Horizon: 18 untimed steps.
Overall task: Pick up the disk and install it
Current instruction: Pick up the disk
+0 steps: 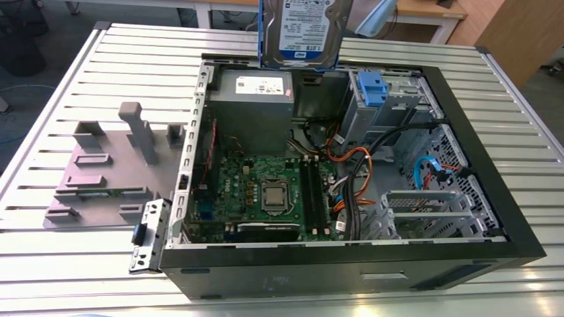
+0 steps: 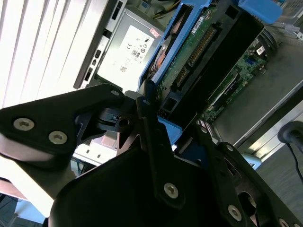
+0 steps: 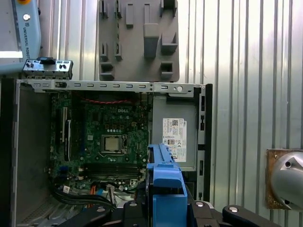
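The disk (image 1: pixel 304 33), a silver drive with a blue-and-white label and blue rails, hangs upright in the air above the back edge of the open computer case (image 1: pixel 352 264). In the second wrist view my gripper (image 2: pixel 173 124) is shut on the disk (image 2: pixel 199 56), whose green circuit-board underside faces the camera, and the black fingers (image 2: pixel 147 113) press on its blue-railed end. In the first wrist view the disk's blue rail (image 3: pixel 165 189) stands edge-on between the black gripper (image 3: pixel 165 213) parts, over the case interior.
Inside the case are a grey power-supply box (image 1: pixel 251 99) with a white sticker, a green motherboard (image 1: pixel 264 191), cable bundles and a drive cage with a blue latch (image 1: pixel 374 89). A grey moulded fixture (image 1: pixel 105 172) lies on the slatted metal table (image 1: pixel 53 119) at the exterior view's left.
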Each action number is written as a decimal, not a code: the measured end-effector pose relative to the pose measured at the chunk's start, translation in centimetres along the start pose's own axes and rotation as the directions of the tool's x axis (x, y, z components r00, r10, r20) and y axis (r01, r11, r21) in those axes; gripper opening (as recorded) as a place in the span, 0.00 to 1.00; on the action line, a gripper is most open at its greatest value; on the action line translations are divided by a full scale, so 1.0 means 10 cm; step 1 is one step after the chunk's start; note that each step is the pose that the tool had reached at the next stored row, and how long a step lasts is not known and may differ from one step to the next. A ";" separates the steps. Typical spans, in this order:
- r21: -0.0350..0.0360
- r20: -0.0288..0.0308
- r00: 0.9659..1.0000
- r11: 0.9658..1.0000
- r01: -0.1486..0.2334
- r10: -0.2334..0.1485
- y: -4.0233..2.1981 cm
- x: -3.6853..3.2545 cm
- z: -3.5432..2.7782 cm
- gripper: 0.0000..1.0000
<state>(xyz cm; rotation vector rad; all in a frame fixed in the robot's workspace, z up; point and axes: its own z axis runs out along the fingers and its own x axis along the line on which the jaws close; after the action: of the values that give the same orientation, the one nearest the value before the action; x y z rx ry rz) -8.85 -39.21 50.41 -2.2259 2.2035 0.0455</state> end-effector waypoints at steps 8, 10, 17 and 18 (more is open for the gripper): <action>0.000 0.000 1.000 1.000 0.000 0.000 0.000 0.026 0.000 0.36; 0.000 0.000 1.000 1.000 0.000 0.000 0.002 0.175 0.002 0.36; 0.000 0.000 1.000 1.000 0.000 0.000 0.002 0.216 0.002 0.36; 0.000 0.000 1.000 1.000 0.000 0.000 0.002 0.218 0.002 0.36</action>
<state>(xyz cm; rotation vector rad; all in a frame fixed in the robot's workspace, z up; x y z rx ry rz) -8.86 -41.39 50.33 -2.2259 2.2035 0.0455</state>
